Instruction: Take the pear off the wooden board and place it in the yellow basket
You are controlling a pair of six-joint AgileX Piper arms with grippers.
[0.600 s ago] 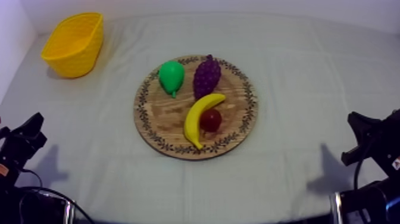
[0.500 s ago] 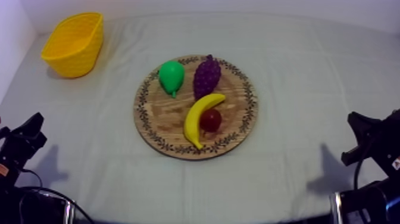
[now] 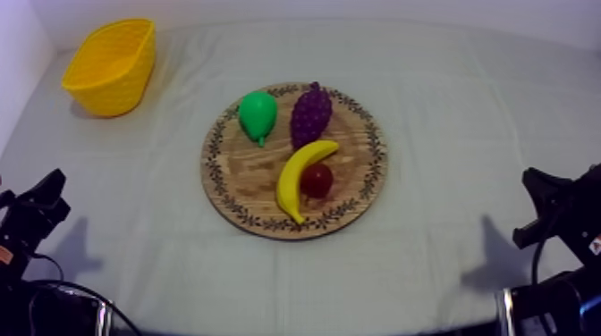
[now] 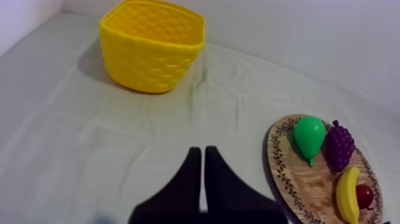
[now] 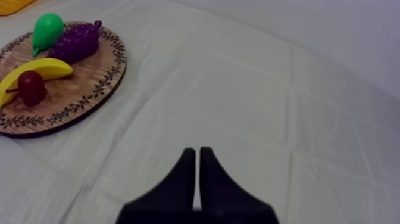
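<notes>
The left gripper was pinched shut with nothing in it, well above the cloth. The right gripper was pinched shut too and held nothing. Both were well away from the wooden board. The green pear lay on the board beside the grapes. The yellow basket stood apart, at the left side.

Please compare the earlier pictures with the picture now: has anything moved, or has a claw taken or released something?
Nothing has visibly changed. The pear lies as before on the board, the basket stands at the far left corner, and the left claw and the right claw stay shut on nothing, raised at their own sides.
</notes>
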